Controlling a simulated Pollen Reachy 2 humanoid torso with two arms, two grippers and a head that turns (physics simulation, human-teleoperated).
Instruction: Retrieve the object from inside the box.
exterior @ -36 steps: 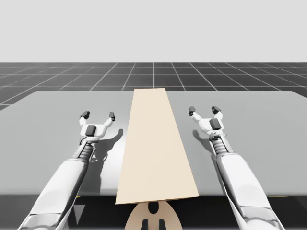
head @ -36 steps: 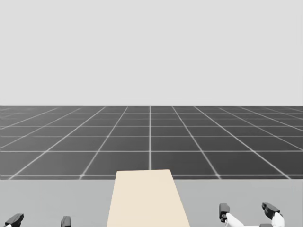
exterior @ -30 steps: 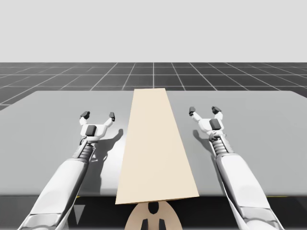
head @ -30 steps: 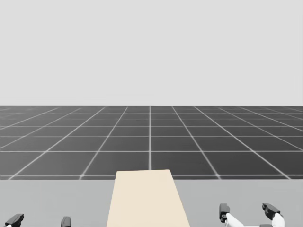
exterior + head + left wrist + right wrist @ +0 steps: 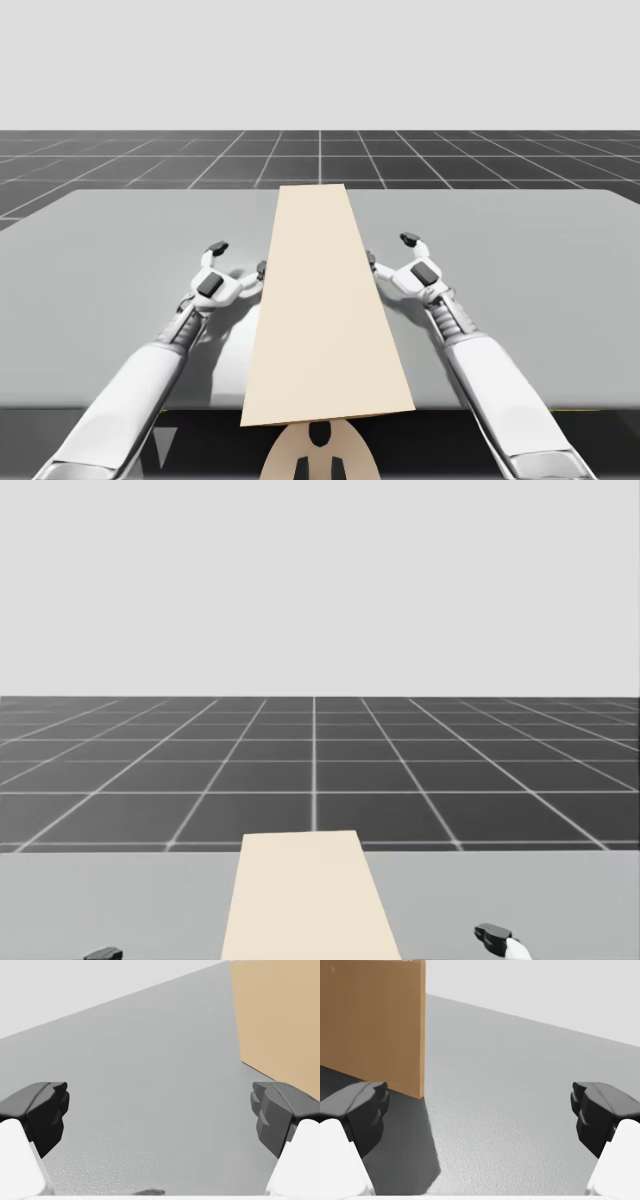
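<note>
Where the tan cardboard box runs down the middle of the grey bench, my two hands flank it in the high view. My left hand is at its 9 o'clock and my right hand at its 3 o'clock. Both hands are spread wide, with only bare bench between the fingers (each wrist view shows this plainly). Each inner fingertip lies just beside the box's side wall; whether it touches I cannot tell. From the left hand the box wall rises at about 1 o'clock. From the right hand the box's corner stands at about 11 o'clock, with a dark shadow on the bench at its foot. Whatever the box holds is hidden behind its flat tan faces.
</note>
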